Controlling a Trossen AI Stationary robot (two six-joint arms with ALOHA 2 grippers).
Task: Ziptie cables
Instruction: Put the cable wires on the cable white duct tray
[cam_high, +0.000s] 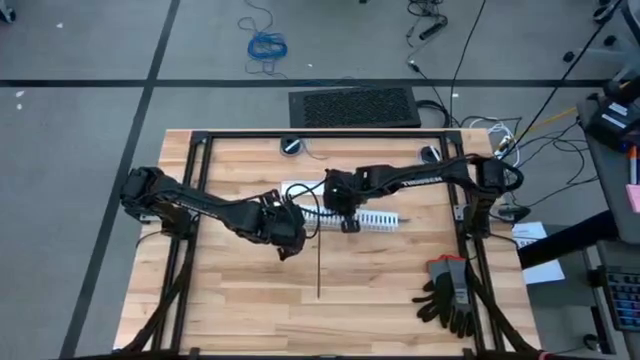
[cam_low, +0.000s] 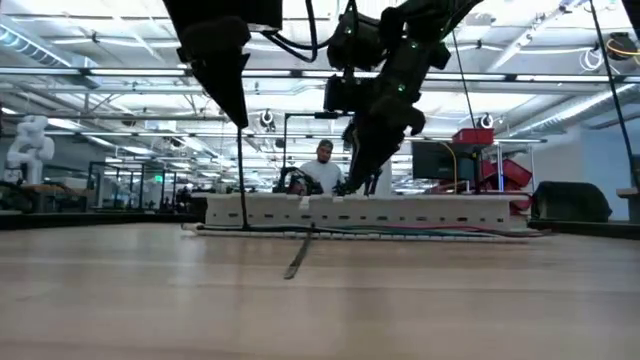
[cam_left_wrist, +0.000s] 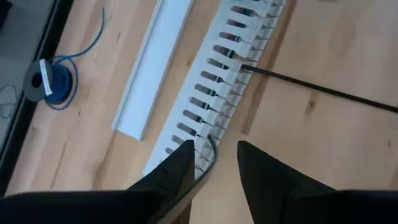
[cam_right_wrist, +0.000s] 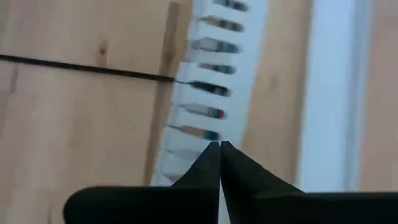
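A white slotted duct (cam_high: 365, 217) lies mid-table, and the cables (cam_right_wrist: 211, 114) show as coloured wires through its slots and along its foot (cam_low: 420, 232). One ziptie (cam_high: 318, 265) lies flat on the wood, its far end at a duct slot (cam_left_wrist: 244, 67). A second thin dark strip (cam_low: 243, 190) stands upright at the duct's left end, reaching up to my left gripper (cam_left_wrist: 214, 155). That gripper is open over the same end. My right gripper (cam_right_wrist: 219, 146) is shut, with its tips just above the duct's far side. My left gripper points down with its fingers apart. The upright dark strip (cam_left_wrist: 211, 149) curves up between them, and I cannot tell whether either finger touches it. My right gripper points down at the duct's far side with shut tips. Whether they touch it cannot be told.
The duct's flat white cover (cam_left_wrist: 149, 68) lies beside it on the far side. A blue wire spool (cam_left_wrist: 53, 81) sits at the table's far edge. Black gloves (cam_high: 450, 295) lie near the right front corner. A black frame (cam_high: 190, 200) borders the table. A person (cam_low: 322, 170) sits beyond it.
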